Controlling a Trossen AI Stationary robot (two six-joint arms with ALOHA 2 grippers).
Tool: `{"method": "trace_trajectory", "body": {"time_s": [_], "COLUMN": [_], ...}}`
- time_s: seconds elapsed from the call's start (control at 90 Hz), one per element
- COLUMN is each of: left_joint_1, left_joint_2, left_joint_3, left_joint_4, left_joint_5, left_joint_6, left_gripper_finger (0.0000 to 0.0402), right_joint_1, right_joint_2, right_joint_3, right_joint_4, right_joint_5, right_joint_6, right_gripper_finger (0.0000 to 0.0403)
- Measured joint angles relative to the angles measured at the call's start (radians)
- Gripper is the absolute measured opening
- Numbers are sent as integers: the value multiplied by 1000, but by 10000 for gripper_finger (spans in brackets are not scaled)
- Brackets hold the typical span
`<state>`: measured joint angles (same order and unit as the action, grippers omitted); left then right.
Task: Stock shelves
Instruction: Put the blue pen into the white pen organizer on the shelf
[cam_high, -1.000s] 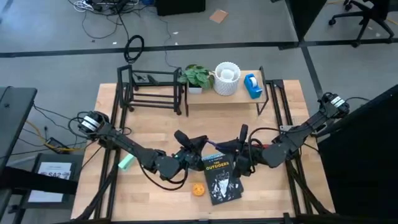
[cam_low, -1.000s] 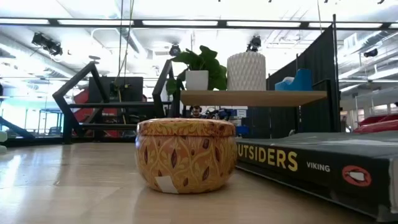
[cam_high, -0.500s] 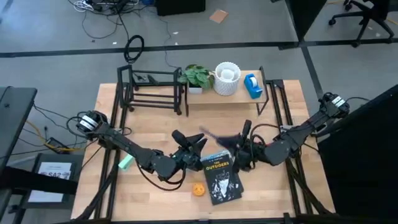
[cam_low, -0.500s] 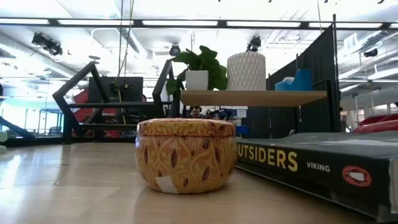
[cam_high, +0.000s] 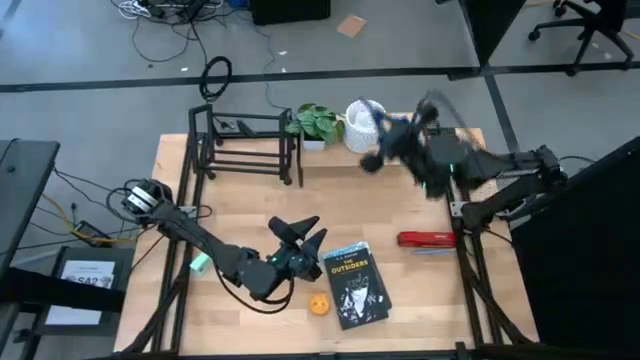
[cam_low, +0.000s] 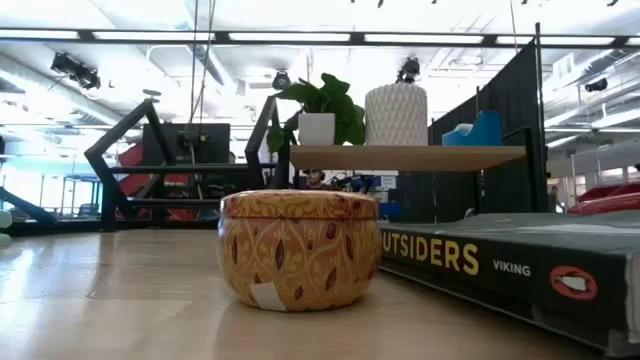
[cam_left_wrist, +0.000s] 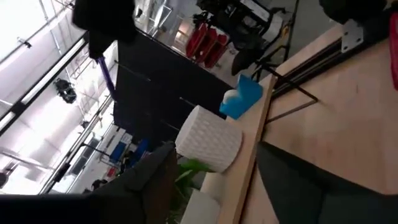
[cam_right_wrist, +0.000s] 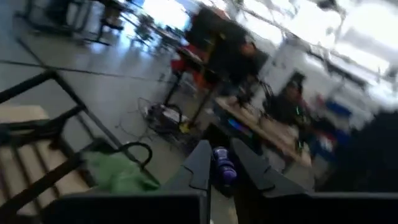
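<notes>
My right gripper (cam_high: 385, 140) hangs blurred above the shelves' wooden plank (cam_high: 338, 152), shut on a thin purple thing (cam_right_wrist: 222, 169). The left wrist view shows this purple thing (cam_left_wrist: 106, 70) too. On the plank stand a plant (cam_high: 318, 122), a white vase (cam_high: 362, 122) and a blue dispenser (cam_high: 405, 140). The black rod rack (cam_high: 245, 145) stands to its left. My left gripper (cam_high: 298, 234) stands open just left of a book (cam_high: 355, 287) that lies flat on the table. My right gripper pinches the purple thing between its two fingers (cam_right_wrist: 200, 163), at one end (cam_right_wrist: 222, 163). In the left wrist view the thing's length (cam_left_wrist: 107, 78) hangs below the gripper, lifted clear, above the plank. Blur hides the rest of the hold.
A patterned orange tin (cam_low: 298, 248) sits left of the book's near end. A red stapler (cam_high: 428, 239) lies at the table's right, a green thing (cam_high: 201, 262) at its left. Bare tabletop lies between the plank and the book.
My right gripper has risen from beside the book's far end and swung fast toward the table's far edge, carrying the purple thing to above the plank. The red stapler, hidden under the arm before, now shows. My left gripper has stayed at about the same spot.
</notes>
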<state>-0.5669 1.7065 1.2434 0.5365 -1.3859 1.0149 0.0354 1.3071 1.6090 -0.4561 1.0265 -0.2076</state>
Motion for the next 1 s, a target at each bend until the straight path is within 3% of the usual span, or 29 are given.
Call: {"method": "trace_trajectory", "body": {"time_s": [0.078,0.133,0.256,0.367,0.6,1.0], "left_joint_1": [-3,-3,-3,-3,-3,-2], "left_joint_2": [0,0,0,0,0,0], "left_joint_3": [0,0,0,0,0,0], "left_joint_4": [-2,-6,-17,-21,-20,-45], "left_joint_5": [-6,-5,0,4,15,18], "left_joint_6": [-7,-15,-53,-61,-63,-108], "left_gripper_finger": [203,203,203,203,203,203], "right_joint_1": [-131,-223,-370,-453,-495,-539], "right_joint_2": [12,16,28,42,119,231], "right_joint_3": [113,146,134,123,121,120], "right_joint_4": [-299,-454,-566,-538,-515,-518], "right_joint_5": [-221,-329,-492,-641,-708,-693], "right_joint_6": [299,422,485,474,438,403], "right_gripper_finger": [3,3,3,3,3,20]}}
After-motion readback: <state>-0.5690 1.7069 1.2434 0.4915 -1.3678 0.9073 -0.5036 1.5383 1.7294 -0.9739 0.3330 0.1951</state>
